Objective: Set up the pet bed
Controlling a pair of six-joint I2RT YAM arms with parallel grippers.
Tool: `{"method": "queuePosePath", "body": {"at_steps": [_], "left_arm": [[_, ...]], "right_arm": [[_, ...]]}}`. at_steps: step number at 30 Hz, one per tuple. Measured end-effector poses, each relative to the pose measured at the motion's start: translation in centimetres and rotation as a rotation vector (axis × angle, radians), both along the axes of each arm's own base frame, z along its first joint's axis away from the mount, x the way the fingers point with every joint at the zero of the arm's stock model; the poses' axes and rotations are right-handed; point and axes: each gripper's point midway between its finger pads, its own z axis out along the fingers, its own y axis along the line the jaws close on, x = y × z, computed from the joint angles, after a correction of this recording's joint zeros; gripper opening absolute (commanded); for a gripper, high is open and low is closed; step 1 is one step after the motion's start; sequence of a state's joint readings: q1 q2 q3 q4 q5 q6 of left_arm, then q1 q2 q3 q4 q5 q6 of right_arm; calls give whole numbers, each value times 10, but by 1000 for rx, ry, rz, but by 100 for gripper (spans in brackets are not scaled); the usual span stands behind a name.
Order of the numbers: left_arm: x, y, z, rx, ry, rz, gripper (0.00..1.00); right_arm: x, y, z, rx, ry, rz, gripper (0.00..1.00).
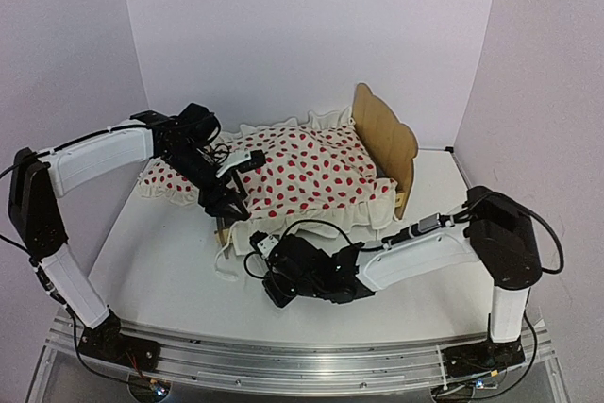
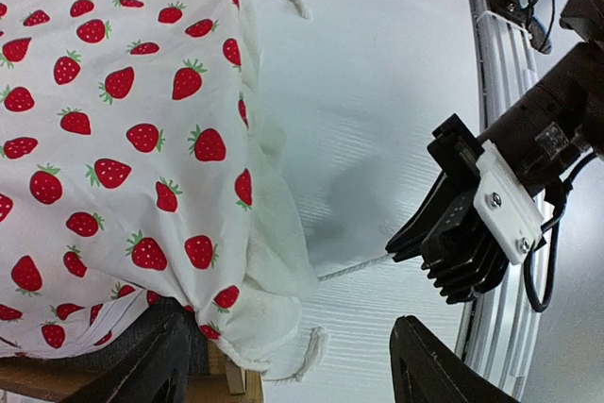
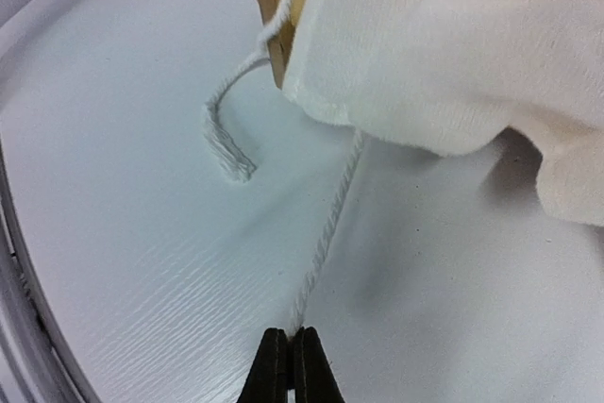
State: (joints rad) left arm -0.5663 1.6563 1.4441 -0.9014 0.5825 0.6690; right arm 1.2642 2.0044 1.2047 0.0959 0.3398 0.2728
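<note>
Your white table (image 1: 170,271) carries the pet bed (image 1: 387,134) from centre toward 1 o'clock, a pillow (image 1: 170,181) at 10 o'clock, and a cord (image 3: 326,233) from the blanket (image 1: 311,172) trailing toward 6 o'clock.

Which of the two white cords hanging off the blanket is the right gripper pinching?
The straight taut cord running into the right gripper; the tasselled cord lies curled and loose, untouched.
</note>
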Motion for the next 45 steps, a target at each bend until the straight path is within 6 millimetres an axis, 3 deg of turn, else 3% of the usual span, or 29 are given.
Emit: {"method": "queuePosePath", "body": {"at_steps": [3,7,10,15,20,24,30,33,36,39,40,45], "left_arm": [[-13,4,14,-30,-39,-48,68],[-43,19,6,-32,-78,-149,62],[-69,35,-15,-9,-103,-241,61],[-109,53,-69,63,-63,-362,62],[-128,65,-120,135,-96,-447,70],[-120,62,-143,166,-187,-481,70],[-96,60,-172,229,-302,-489,60],[-85,57,-175,234,-359,-483,54],[-71,52,-173,236,-445,-463,36],[-61,54,-175,257,-502,-452,4],[-60,56,-176,266,-513,-452,0],[-67,63,-175,286,-470,-436,0]], "right_arm": [[-9,0,23,30,27,42,0],[-22,-5,41,53,66,92,0],[-27,-7,46,58,84,110,0],[-30,-9,42,43,102,115,0],[-30,-10,40,54,137,100,0],[-31,-12,36,60,168,86,0],[-33,-17,29,53,195,71,0],[-33,-18,27,54,204,67,0],[-34,-20,25,50,211,63,0],[-35,-22,21,43,216,60,0],[-35,-23,20,41,217,59,0],[-37,-23,18,44,234,58,0]]}}
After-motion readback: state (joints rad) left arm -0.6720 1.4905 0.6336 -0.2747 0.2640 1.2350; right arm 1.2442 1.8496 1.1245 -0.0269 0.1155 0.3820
